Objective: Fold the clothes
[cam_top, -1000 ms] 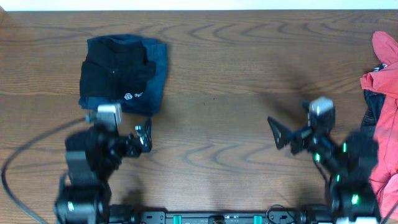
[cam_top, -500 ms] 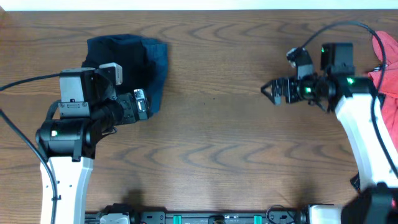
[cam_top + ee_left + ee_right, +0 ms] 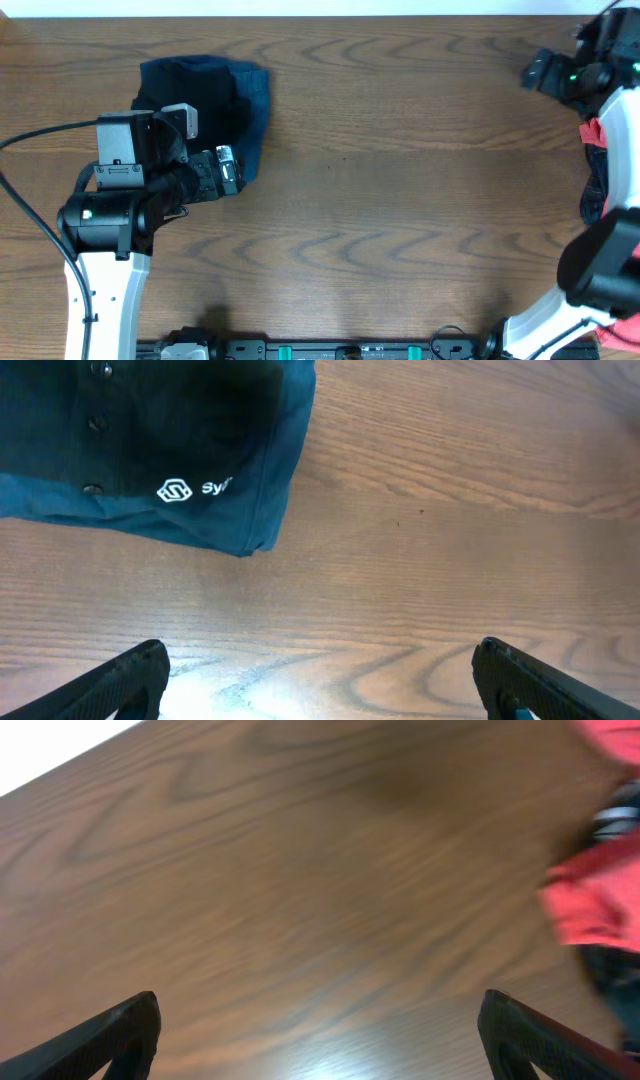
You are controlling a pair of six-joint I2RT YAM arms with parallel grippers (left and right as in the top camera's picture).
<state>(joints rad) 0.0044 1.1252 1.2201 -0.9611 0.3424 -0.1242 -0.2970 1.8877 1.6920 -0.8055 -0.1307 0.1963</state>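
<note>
Here, in the overhead view, items run from nearest to farthest. At about nine o'clock the left claw [image 3: 228, 172] hangs over bare desk [image 3: 400, 210], its jaws spread wide and holding nothing. Just beyond it, toward ten o'clock, a folded black garment [image 3: 200, 100] with a small white logo rests on a folded navy-blue garment [image 3: 257, 95]; neither is the work piece. Farther off, at two o'clock, the right claw [image 3: 538, 72] stands equally wide and empty above the desk. The coral-red T-shirt [image 3: 592, 908] lies bunched at the three o'clock edge, apart from both claws.

Progress, as judged: folding of this shirt has not begun. It must first be taken up and spread flat, then folded.

Most of the shirt is cut off by the frame or covered by the right arm [image 3: 622, 140], and its lettering cannot be seen. The right wrist view is blurred, and a dark item [image 3: 594, 190] beside the shirt cannot be identified.
</note>
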